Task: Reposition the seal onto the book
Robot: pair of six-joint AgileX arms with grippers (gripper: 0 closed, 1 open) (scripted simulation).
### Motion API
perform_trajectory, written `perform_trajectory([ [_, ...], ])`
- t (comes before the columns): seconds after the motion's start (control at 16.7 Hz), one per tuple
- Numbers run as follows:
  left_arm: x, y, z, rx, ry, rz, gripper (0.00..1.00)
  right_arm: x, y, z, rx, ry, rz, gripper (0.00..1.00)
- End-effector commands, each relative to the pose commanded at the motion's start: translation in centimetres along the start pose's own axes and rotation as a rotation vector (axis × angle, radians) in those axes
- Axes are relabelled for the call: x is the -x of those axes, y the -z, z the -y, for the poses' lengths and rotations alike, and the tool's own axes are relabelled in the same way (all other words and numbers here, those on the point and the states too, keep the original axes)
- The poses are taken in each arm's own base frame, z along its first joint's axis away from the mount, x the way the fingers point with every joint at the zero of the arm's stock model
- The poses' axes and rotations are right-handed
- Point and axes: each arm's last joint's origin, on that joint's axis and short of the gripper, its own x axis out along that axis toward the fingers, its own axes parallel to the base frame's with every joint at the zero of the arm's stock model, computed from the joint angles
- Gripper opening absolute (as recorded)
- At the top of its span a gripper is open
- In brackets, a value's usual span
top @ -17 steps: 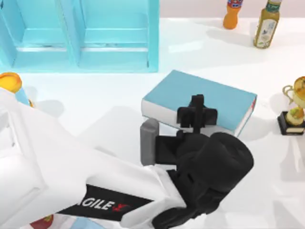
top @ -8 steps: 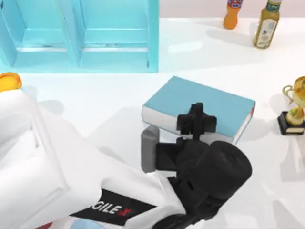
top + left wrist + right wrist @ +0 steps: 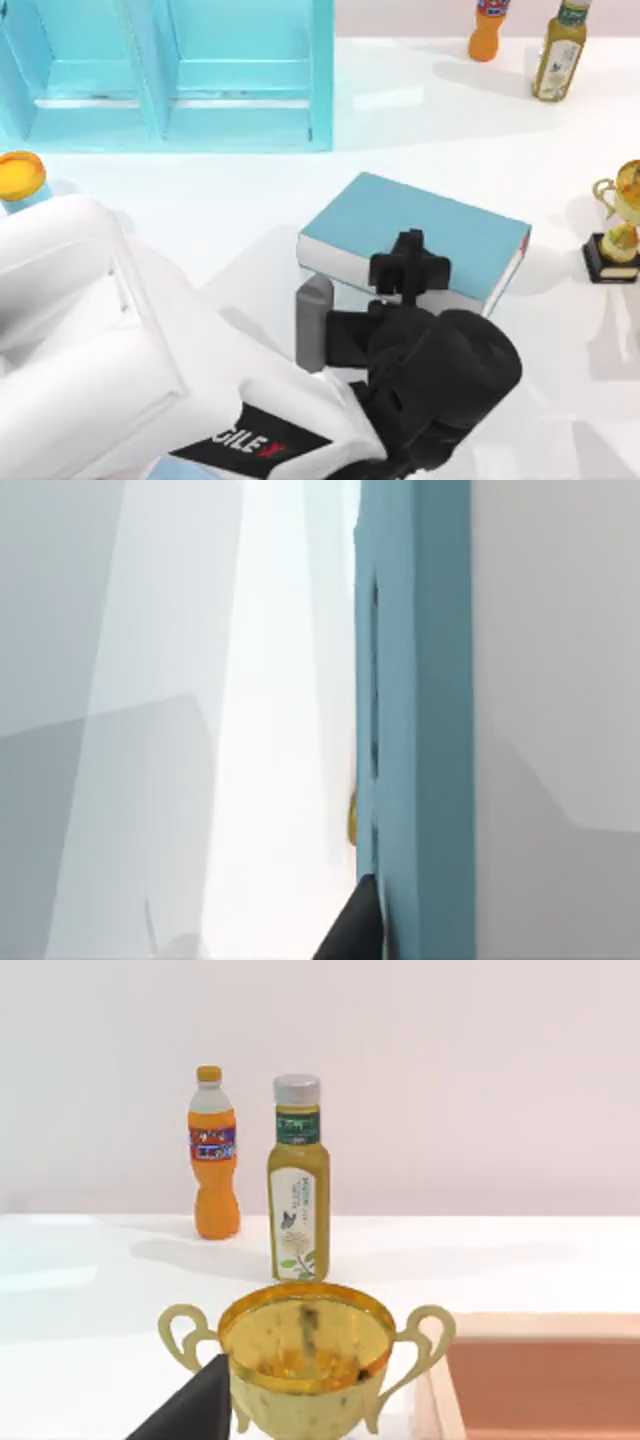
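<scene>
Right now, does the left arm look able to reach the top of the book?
Probably yes. The left gripper is already holding the near edge of the book, and nothing lies on the blue cover to block it.

A glossy white desk point(image 3: 250, 200) carries a thick teal-blue book point(image 3: 420, 235) at its middle, a big turquoise shelf unit point(image 3: 170, 75) behind, an orange soda bottle point(image 3: 488, 30), a yellow-green juice bottle point(image 3: 558, 50) and a gold trophy cup point(image 3: 620, 225).

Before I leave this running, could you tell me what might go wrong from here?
The left gripper grips the near edge of the book, so a seal set down there could topple off. It does not hold the seal. The right gripper idles beside the trophy.
</scene>
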Motion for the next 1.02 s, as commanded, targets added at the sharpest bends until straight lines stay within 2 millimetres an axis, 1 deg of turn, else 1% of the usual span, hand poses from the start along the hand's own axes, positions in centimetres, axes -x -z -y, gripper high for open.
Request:
perform_trajectory([
  [0.66, 0.0, 0.0, 0.0, 0.0, 0.0, 0.0, 0.98, 0.0, 0.0, 0.0, 0.0, 0.0, 0.0, 1.0],
  [0.72, 0.0, 0.0, 0.0, 0.0, 0.0, 0.0, 1.0, 0.0, 0.0, 0.0, 0.0, 0.0, 0.0, 1.0],
  [1.02, 0.0, 0.0, 0.0, 0.0, 0.0, 0.0, 1.0, 0.0, 0.0, 0.0, 0.0, 0.0, 0.0, 1.0],
])
